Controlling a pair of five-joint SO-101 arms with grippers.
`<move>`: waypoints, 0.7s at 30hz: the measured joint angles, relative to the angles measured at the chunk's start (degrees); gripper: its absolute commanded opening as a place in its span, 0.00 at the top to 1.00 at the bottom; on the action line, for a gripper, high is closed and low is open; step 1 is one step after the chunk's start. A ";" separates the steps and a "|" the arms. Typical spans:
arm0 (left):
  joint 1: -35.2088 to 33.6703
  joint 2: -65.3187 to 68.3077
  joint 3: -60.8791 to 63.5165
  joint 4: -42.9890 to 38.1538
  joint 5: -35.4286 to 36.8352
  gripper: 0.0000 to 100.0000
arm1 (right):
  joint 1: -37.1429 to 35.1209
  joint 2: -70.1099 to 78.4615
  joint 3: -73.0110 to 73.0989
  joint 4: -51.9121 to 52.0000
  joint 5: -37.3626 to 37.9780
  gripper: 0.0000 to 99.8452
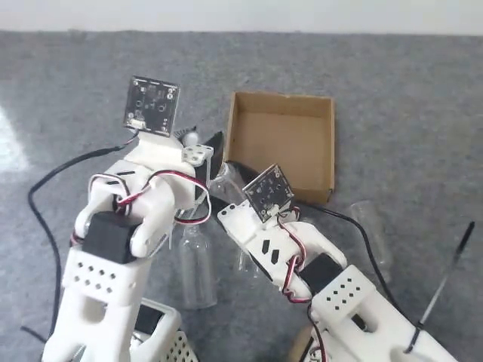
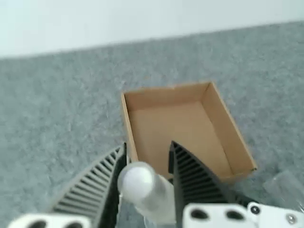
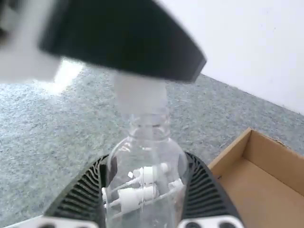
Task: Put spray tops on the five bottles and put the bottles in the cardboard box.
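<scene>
A clear bottle (image 3: 145, 156) stands upright between the black fingers of my right gripper (image 3: 145, 190), which is shut on its body. My left gripper (image 2: 146, 156) is opening around a white spray top (image 2: 140, 183) on the bottle's neck; in the right wrist view the spray top (image 3: 140, 95) sits directly on the neck under a black finger. From above, both grippers meet at the bottle (image 1: 224, 181), just in front of the near left corner of the cardboard box (image 1: 283, 143). The cardboard box (image 2: 180, 128) is open and has nothing in it.
Another clear bottle (image 1: 198, 264) without a top is on the grey carpet between the arms. A further one (image 1: 373, 226) lies right of the right arm, near the box corner. A thin black rod (image 1: 449, 271) sticks up at the far right.
</scene>
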 measured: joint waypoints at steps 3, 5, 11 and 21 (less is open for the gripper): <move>0.00 0.00 -3.16 0.97 -0.88 0.83 | 0.53 0.00 0.00 0.00 0.00 0.99; 0.00 0.00 -5.01 1.32 -1.93 0.83 | 0.44 0.00 0.00 0.00 0.00 0.99; -2.02 0.00 -10.55 1.67 -2.64 0.89 | 0.35 0.00 0.00 -0.35 0.00 0.99; -13.45 -0.09 -11.43 3.52 -2.90 0.98 | 0.35 0.00 0.00 -0.35 0.00 0.99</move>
